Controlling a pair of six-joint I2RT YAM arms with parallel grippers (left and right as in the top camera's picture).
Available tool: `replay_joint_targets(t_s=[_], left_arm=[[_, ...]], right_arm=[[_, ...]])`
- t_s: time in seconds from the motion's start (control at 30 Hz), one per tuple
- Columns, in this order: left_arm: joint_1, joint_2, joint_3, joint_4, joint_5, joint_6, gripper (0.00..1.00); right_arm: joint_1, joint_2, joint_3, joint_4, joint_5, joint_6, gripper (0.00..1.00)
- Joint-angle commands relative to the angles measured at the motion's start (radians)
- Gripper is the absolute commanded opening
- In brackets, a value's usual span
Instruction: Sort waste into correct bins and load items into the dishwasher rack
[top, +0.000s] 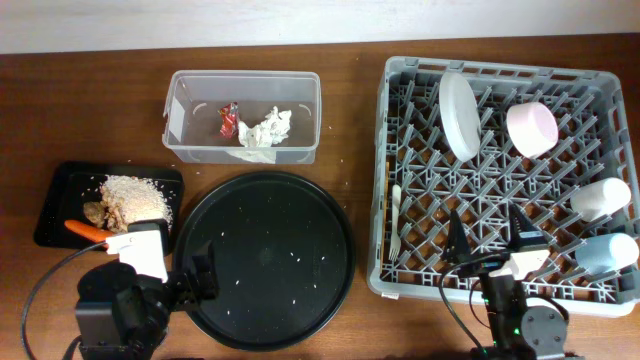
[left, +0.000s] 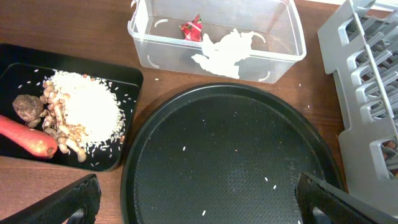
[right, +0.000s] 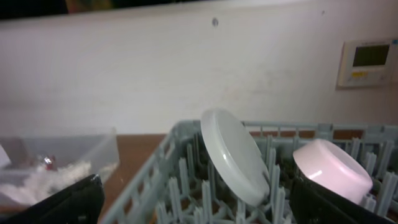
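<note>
Left gripper (left: 199, 208): jaws wide apart, empty, over large round black tray (left: 230, 162). Right gripper (top: 489, 238): same, above grey pegged plastic rack (top: 388, 200). White wall panel (right: 371, 61): right wrist view only.

Seen from overhead, light falls evenly and fairly brightly from above. The dishwasher rack (top: 384, 170) casts only a thin, soft shadow onto the desk (top: 80, 110) along its left side. Left of the rack, the round black tray (top: 265, 240) shows a dull sheen without hard glare, and the clear tub (top: 245, 74) catches pale highlights on its rim.

In the left wrist view the middle is sharp. The left fingers (left: 68, 202) are dark and out of focus, and the rack leans at the right edge from lens distortion.

The right wrist view is dimmer and hazy. The white plate (right: 233, 155) in the rack looks soft, the wall (right: 155, 74) behind the rack is washed out, and the right fingers (right: 62, 202) are black blurs.
</note>
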Motion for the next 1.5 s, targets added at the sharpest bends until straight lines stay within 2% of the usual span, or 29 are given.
replay_joint_targets(t_s=[0.0,0.07,0.8,0.9,1.0,1.03,1.1,1.23,1.33,1.4,1.47], left_arm=[[0.002,-0.004,-0.003,0.001,0.008,0.015,0.99],[0.002,-0.004,-0.003,0.001,0.008,0.015,0.99],[0.002,-0.005,-0.004,0.001,0.008,0.015,0.99],[0.002,-0.037,-0.036,-0.021,-0.073,0.034,0.99],[0.002,-0.175,-0.24,0.128,-0.071,0.034,0.99],[0.002,-0.255,-0.361,0.253,-0.071,0.034,0.99],[0.002,-0.361,-0.513,0.409,-0.069,0.033,0.99],[0.002,-0.497,-0.722,0.703,-0.072,0.034,0.99],[0.001,-0.521,-0.865,1.06,-0.071,0.117,0.99],[0.001,-0.521,-0.862,1.065,-0.072,0.206,0.99],[0.002,-0.521,-0.862,0.984,-0.079,0.24,0.99]], right_arm=[[0.006,-0.011,-0.073,0.024,0.017,-0.126,0.98],[0.006,-0.011,-0.072,-0.145,0.033,-0.124,0.98],[0.006,-0.011,-0.073,-0.137,0.034,-0.124,0.98],[0.006,-0.011,-0.073,-0.137,0.034,-0.125,0.98],[0.006,-0.011,-0.073,-0.137,0.034,-0.125,0.98],[0.006,-0.011,-0.073,-0.137,0.034,-0.124,0.98],[0.006,-0.011,-0.073,-0.137,0.034,-0.124,0.98],[0.006,-0.011,-0.073,-0.137,0.034,-0.125,0.98],[0.006,-0.011,-0.073,-0.137,0.034,-0.125,0.98],[0.006,-0.011,-0.073,-0.137,0.034,-0.124,0.98],[0.006,-0.011,-0.073,-0.137,0.034,-0.124,0.98]])
